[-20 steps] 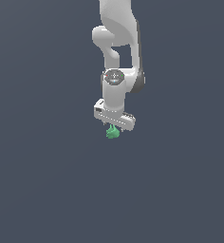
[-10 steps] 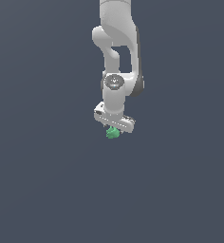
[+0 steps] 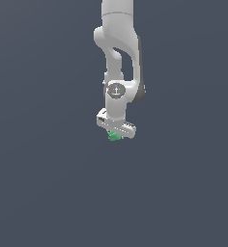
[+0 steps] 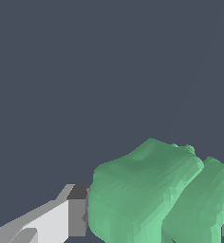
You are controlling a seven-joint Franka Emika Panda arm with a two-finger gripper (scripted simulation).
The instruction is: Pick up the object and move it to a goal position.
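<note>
The small, bright green, lumpy matte object (image 4: 152, 194) sits directly between the fingers of the white gripper (image 3: 115, 135). In the wrist view it fills the space just ahead of the camera, with one pale finger with a grey pad (image 4: 69, 211) pressed against its side. The opposite finger is barely visible at the frame edge, so contact there is judged rather than confirmed. In the exterior view the object shows as a green lump just beneath the gripper body, and the gripper appears clamped on it. Beyond the gripper, the white jointed Panda arm (image 3: 118, 43) rises upright above it. Behind everything lies a plain dark slate surface (image 3: 43, 183) with no marking. Whether the object rests on that surface or hangs clear of it cannot be determined. No goal marker is visible in either view. The step in hand is judged to be grasping the object. The irregular shape gives the pads uneven bearing, so grip should be held firm, travel smooth, and wrist rotation avoided, lest the lump pivot or slip out.
</note>
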